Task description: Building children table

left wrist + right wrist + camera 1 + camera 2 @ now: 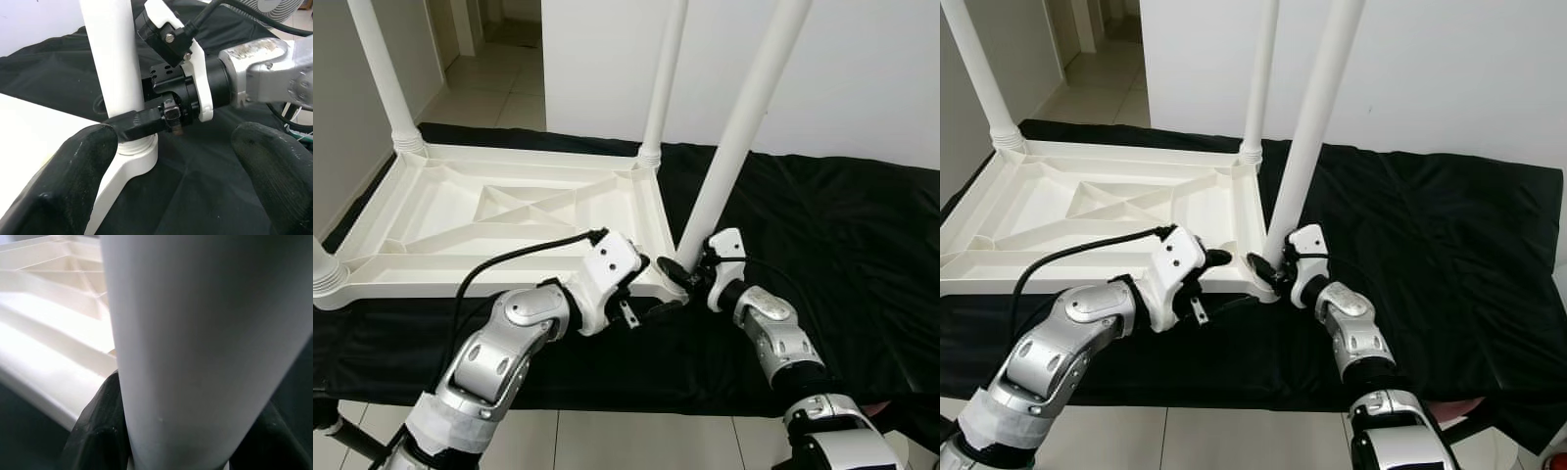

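White table leg [736, 147] pinched at base by right tool [690, 272]; left wrist view shows left tool [171, 166] spread, nearby.

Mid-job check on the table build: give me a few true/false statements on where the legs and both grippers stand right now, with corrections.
1. The tabletop lies upside down on a black cloth. True.
2. The right gripper is clamped on the near-right leg, low by its socket. True; the right wrist view shows its fingers on both sides of the leg.
3. The left gripper is shut on that same leg. False; its fingers are spread open beside the table corner, holding nothing.
4. The near-right leg stands straight like the others. False; it leans, its top tilted to the robot's right.
5. The cloth lies on a work table. True.
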### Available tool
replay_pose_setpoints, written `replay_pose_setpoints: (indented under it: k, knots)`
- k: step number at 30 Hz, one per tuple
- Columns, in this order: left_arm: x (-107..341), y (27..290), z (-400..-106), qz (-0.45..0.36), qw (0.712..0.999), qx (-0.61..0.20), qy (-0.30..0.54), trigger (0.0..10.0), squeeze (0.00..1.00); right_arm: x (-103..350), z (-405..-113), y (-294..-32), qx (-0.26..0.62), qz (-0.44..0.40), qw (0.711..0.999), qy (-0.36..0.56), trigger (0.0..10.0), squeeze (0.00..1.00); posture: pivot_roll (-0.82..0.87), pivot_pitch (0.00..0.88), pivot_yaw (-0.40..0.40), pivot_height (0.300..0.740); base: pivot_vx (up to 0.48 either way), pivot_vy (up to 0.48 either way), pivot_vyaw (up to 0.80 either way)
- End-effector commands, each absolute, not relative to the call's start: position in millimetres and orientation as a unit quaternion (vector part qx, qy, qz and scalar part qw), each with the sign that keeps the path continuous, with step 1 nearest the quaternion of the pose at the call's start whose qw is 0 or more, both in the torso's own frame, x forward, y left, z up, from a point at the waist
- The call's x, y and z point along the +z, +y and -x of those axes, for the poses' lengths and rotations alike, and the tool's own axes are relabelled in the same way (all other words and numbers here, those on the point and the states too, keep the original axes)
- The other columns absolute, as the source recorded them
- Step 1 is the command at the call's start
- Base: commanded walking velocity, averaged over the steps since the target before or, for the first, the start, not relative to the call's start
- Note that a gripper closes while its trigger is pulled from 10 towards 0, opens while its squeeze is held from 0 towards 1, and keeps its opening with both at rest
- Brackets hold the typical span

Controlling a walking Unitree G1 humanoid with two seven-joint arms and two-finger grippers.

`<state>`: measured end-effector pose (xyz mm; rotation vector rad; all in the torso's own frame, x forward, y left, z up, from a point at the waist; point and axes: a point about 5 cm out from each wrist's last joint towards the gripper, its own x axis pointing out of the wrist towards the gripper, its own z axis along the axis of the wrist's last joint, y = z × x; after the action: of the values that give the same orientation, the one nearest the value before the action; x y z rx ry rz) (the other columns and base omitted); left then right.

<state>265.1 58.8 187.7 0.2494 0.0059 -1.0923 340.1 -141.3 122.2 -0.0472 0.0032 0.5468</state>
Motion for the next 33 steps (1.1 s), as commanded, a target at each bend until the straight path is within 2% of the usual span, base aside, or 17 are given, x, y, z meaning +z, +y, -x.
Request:
replay_pose_setpoints:
  k: [1,4,7,9,15,20,21,22,29,33]
  knots:
    - [188,57,-265,-0.119,0.849,-0.515,0.004,10.0,0.0,121,-340,-138,0.254,0.023,0.967,0.01,10.0,0.0,0.04,0.0,-0.073,0.74,0.0,0.0,0.0]
    - [187,56,-264,-0.119,0.849,-0.515,0.005,10.0,0.0,123,-337,-132,0.234,0.016,0.972,0.006,10.0,0.0,0.03,0.0,-0.074,0.74,0.0,0.0,0.0]
    - [186,56,-264,-0.118,0.849,-0.514,0.007,10.0,0.0,124,-329,-118,0.178,0.002,0.984,0.01,10.0,0.0,0.03,0.0,-0.077,0.74,0.0,0.0,0.0]
    - [186,56,-264,-0.118,0.849,-0.514,0.007,10.0,0.0,124,-329,-118,0.178,0.002,0.984,0.01,10.0,0.0,0.03,0.0,-0.077,0.74,0.0,0.0,0.0]
    - [185,57,-265,-0.119,0.85,-0.513,0.007,10.0,0.0,118,-311,-96,0.059,-0.02,0.997,0.036,10.0,0.0,0.04,0.0,-0.086,0.74,0.0,0.0,0.0]
    - [185,57,-265,-0.12,0.85,-0.513,0.006,10.0,0.0,120,-309,-94,0.044,-0.021,0.998,0.034,10.0,0.0,0.04,0.0,-0.081,0.74,0.0,0.0,0.0]
    - [185,57,-265,-0.122,0.849,-0.514,0.007,10.0,0.0,122,-309,-96,0.039,-0.021,0.999,0.032,10.0,0.19,0.06,0.0,-0.077,0.74,0.0,0.0,0.0]
    - [185,58,-265,-0.122,0.849,-0.514,0.007,10.0,0.0,124,-309,-99,0.033,-0.021,0.999,0.028,10.0,1.0,0.06,0.0,-0.077,0.74,0.0,0.0,0.0]
    - [187,60,-267,-0.125,0.85,-0.512,0.008,10.0,0.0,132,-305,-105,0.034,-0.032,0.999,0.016,10.0,1.0,0.09,0.0,-0.092,0.74,0.0,0.0,0.0]
    - [188,61,-265,-0.124,0.854,-0.506,0.007,10.0,0.0,147,-306,-119,0.043,-0.032,0.998,-0.011,10.0,1.0,0.07,0.0,-0.099,0.74,0.0,0.0,0.0]
